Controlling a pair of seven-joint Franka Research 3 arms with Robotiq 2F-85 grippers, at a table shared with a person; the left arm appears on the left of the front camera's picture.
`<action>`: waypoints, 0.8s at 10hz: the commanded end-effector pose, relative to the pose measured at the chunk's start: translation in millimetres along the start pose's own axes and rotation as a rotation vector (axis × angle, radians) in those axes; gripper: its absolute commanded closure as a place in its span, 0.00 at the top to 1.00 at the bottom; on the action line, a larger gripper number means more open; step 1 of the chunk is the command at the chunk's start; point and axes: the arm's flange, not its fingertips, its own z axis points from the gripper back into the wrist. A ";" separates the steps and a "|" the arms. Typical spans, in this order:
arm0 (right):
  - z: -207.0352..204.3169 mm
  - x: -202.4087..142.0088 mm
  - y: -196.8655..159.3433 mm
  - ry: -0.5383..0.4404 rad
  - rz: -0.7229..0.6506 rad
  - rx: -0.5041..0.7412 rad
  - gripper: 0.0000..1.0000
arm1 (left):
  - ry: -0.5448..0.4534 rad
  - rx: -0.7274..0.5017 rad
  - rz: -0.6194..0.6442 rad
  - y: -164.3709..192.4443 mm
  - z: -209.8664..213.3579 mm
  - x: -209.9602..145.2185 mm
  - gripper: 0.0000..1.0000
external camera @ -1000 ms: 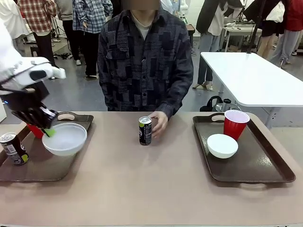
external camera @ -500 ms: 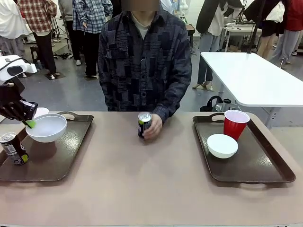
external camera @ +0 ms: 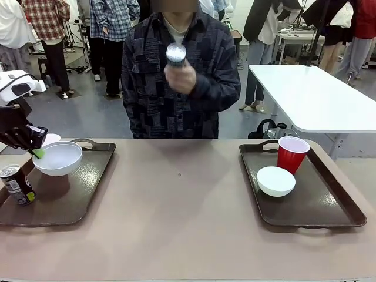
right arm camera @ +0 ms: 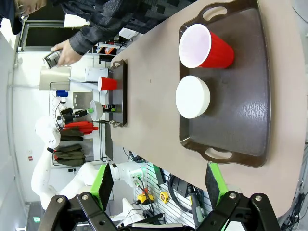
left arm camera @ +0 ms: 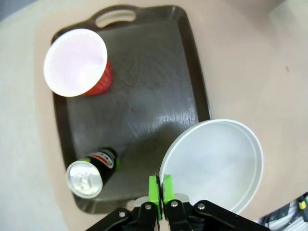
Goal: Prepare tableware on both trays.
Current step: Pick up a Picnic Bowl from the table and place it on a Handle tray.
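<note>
Left gripper (external camera: 36, 151) pinches the rim of a white bowl (external camera: 57, 158), holding it above the left tray (external camera: 76, 200). A dark can (external camera: 16, 184) stands at that tray's left edge. Across the table, the person's hand (external camera: 179, 75) lifts another can (external camera: 175, 54) chest-high. On the right tray (external camera: 329, 205): red cup (external camera: 292, 154), second bowl (external camera: 275, 180).

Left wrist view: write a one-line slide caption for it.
Left pincer shut on the rim of a white bowl, held above a brown tray carrying a red cup and a drink can.
</note>
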 end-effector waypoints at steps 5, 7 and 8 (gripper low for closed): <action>-1.2 -1.1 3.4 -0.004 -0.017 0.015 1.00 | -0.022 0.020 0.083 35.2 -61.2 34.8 0.04; -1.2 -1.1 3.4 -0.004 -0.017 0.015 1.00 | 0.013 0.039 0.092 38.0 -85.5 39.9 0.04; -1.2 -1.1 3.4 -0.004 -0.017 0.015 1.00 | 0.031 0.065 0.084 38.1 -97.0 42.7 0.04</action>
